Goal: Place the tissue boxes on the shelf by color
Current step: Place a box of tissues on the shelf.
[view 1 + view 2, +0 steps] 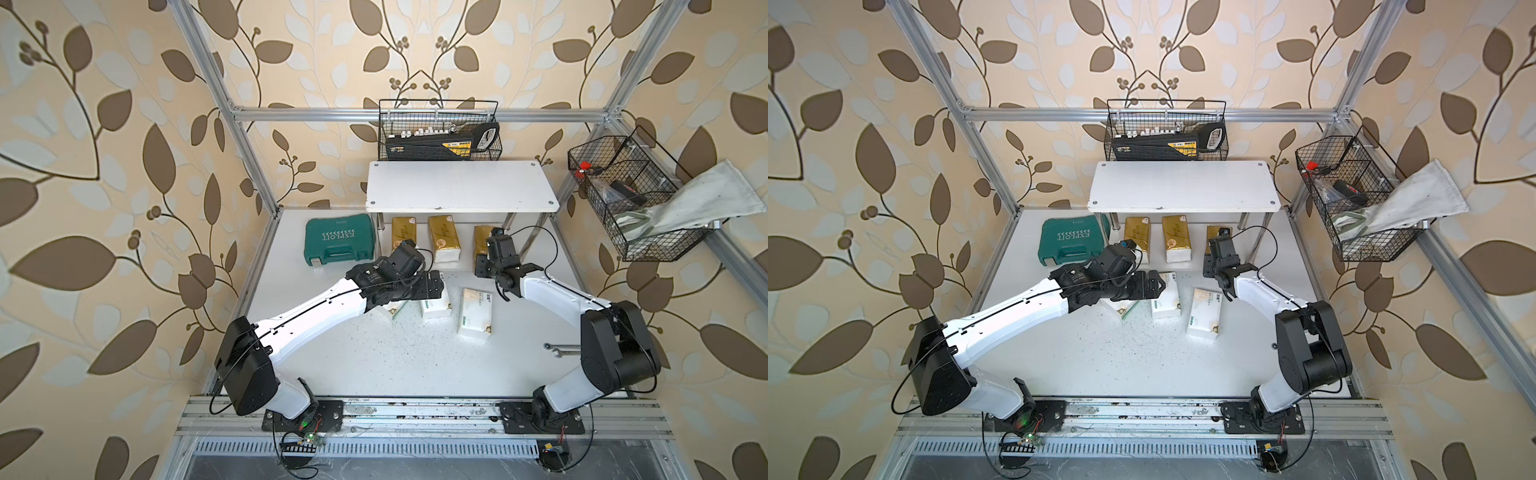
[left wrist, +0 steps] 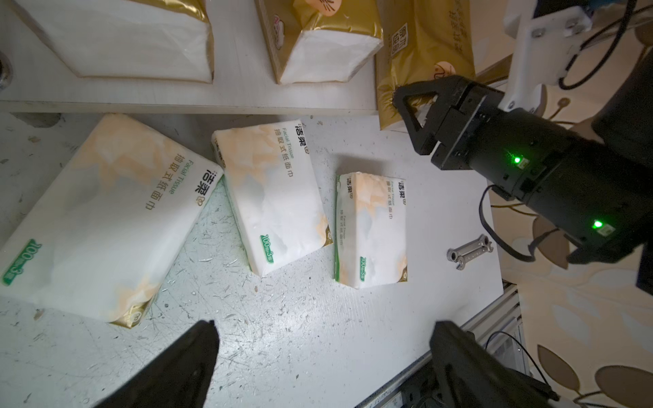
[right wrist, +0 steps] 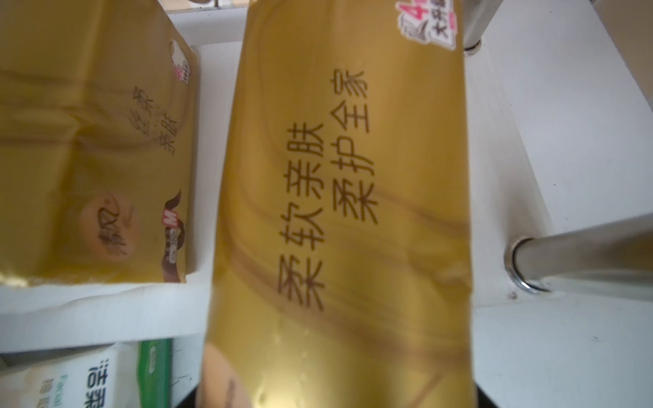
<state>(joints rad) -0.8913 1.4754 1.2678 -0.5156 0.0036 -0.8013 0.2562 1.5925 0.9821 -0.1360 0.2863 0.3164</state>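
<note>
**Top views.** Left end effector [image 1: 434, 289] hangs over the white packs [image 1: 476, 311]; its own body hides the jaws here. Right end effector [image 1: 493, 233] reaches in under the top board of the shelf [image 1: 461, 185], at the right-hand gold pack [image 1: 480, 241]. The other two gold packs, mid [image 1: 444, 243] and left [image 1: 402, 232], lie on the lower tier w/ gaps btwn them. Three white packs lie on the tabletop [image 1: 374, 357], on the near side of the shelf. Tabletop is white and scratched. Green tool case [image 1: 338, 243] sits left of the shelf; spanner [image 1: 561, 348] near right. Walls have leaf wallpaper and an alu frame. Far wire basket [image 1: 384, 124] holds a black/yellow tool. Right wire basket [image 1: 656, 249] holds small items, w/ a cloth [image 1: 706, 199] draped over its rim.

**Left wrist.** Left end effector [image 2: 325, 323] is spread wide, w/ nothing btwn its fingers [image 2: 190, 364]. White packs lie flat below it. Right end effector [image 2: 415, 116] is clamped at the near end of the right-hand gold pack [image 2: 424, 46], which juts past the lower board [image 2: 229, 95].

**Right wrist.** Right-hand gold pack [image 3: 339, 212] fills the ctr of the frame and runs back to the camera. Own fingers barely in shot. Neighbour gold pack [image 3: 95, 159] lies alongside, and a chrome leg [image 3: 565, 258] is on the other side.
</note>
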